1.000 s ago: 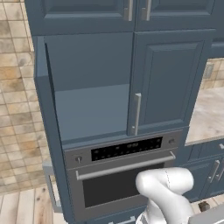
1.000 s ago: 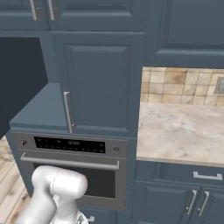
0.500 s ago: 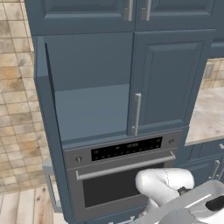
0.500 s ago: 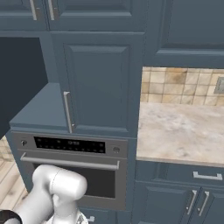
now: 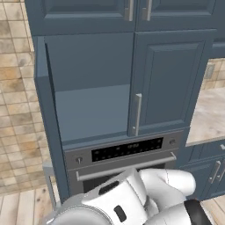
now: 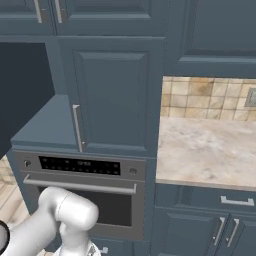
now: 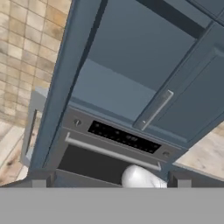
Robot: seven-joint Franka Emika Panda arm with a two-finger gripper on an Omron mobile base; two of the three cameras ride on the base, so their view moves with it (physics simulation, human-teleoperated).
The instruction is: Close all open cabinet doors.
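Note:
One cabinet door (image 5: 42,105) of the tall slate-blue unit stands swung wide open to the left, seen edge-on, with its silver handle (image 5: 49,184) low on the outer side. Behind it the open compartment (image 5: 90,88) shows a bare shelf. The neighbouring cabinet door (image 5: 171,79) is shut, its bar handle (image 5: 137,114) at the left edge. The hand view looks down at the open door (image 7: 65,87), the compartment (image 7: 131,65) and the shut door (image 7: 197,100). My gripper (image 7: 111,179) is open, fingertips (image 7: 40,178) far apart with nothing between them, well short of the cabinet.
A black-glass oven (image 5: 123,151) with a steel bar sits right under the cabinet. To the right runs a marble counter (image 6: 210,150) over shut lower doors (image 6: 200,230). Upper doors (image 5: 83,13) are shut. A tiled wall (image 5: 17,110) lies left of the open door.
My arm has swung up and across the bottom of the left base view, its white links now covering the lower oven. The cabinet doors have not moved.

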